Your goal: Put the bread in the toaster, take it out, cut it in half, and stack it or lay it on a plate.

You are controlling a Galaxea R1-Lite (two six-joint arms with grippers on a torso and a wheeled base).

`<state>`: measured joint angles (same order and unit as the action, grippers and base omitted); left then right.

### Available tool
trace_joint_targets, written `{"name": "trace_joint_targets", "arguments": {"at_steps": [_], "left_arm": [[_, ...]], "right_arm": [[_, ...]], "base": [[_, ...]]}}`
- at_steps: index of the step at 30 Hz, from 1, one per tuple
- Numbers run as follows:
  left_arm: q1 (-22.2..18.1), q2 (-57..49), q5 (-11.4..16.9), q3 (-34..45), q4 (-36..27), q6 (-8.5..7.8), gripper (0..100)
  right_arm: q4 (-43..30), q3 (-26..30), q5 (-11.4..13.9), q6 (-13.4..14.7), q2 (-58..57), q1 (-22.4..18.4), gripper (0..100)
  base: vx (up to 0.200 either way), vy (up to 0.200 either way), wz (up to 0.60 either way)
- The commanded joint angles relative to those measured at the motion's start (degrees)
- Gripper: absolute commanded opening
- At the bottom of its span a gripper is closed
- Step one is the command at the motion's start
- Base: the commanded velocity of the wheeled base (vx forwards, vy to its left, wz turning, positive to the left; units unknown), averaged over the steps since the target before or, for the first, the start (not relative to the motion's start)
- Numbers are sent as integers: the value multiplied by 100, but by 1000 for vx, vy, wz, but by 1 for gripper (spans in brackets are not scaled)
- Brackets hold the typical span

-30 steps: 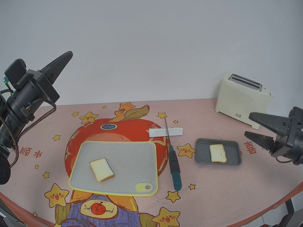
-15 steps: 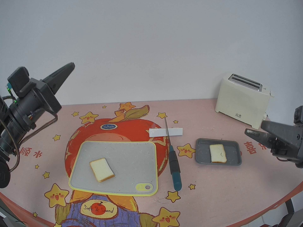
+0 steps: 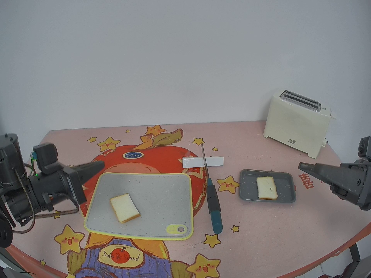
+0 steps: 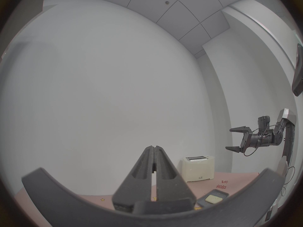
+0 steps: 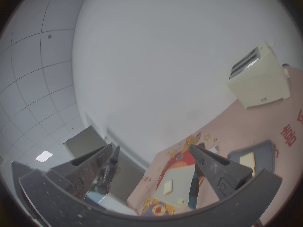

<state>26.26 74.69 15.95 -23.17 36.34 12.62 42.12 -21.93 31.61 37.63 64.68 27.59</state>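
Observation:
One half slice of bread (image 3: 124, 207) lies on the grey cutting board (image 3: 154, 190). A second half slice (image 3: 266, 187) lies flat on the dark grey plate (image 3: 285, 178). The cream toaster (image 3: 296, 122) stands at the back right with empty slots. A teal-handled knife (image 3: 211, 201) lies between board and plate, its blade across a white strip (image 3: 203, 161). My left gripper (image 3: 101, 163) is shut and empty, in the air beside the board's left edge. My right gripper (image 3: 302, 166) hovers right of the plate; the right wrist view shows its fingers (image 5: 221, 169) wide apart, holding nothing.
The table has a pink cartoon mat (image 3: 247, 143), and a plain wall stands right behind it. The toaster sits close to the table's back right edge. Bare mat lies in front of the plate and behind the board.
My left arm has swung down from a raised pose to about a hand's length above the table at the board's left. The right gripper has rolled and shifted slightly, staying right of the plate.

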Motion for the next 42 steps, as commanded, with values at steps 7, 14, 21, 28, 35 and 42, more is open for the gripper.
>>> {"name": "trace_joint_targets", "arguments": {"at_steps": [7,14,21,28,35,42], "left_arm": [[-24,-183,-21,76,-145,136,0],[-33,-192,-30,-64,-154,215,0],[-16,-341,5,-117,-523,224,100],[-24,-359,-100,-249,-611,777,100],[-7,-403,-575,-601,-1885,830,100],[2,-579,-610,-803,-2729,812,100]], "right_arm": [[-2,31,-23,-28,18,1,100],[7,31,-23,-28,36,1,100],[-2,66,-23,-54,71,1,100],[-2,66,-23,-54,62,1,100],[7,119,-15,-98,71,1,100],[-2,128,-15,-133,71,1,100]], "base": [[0,0,0],[0,0,0],[0,0,0],[0,0,0],[0,0,0],[0,0,0]]}}
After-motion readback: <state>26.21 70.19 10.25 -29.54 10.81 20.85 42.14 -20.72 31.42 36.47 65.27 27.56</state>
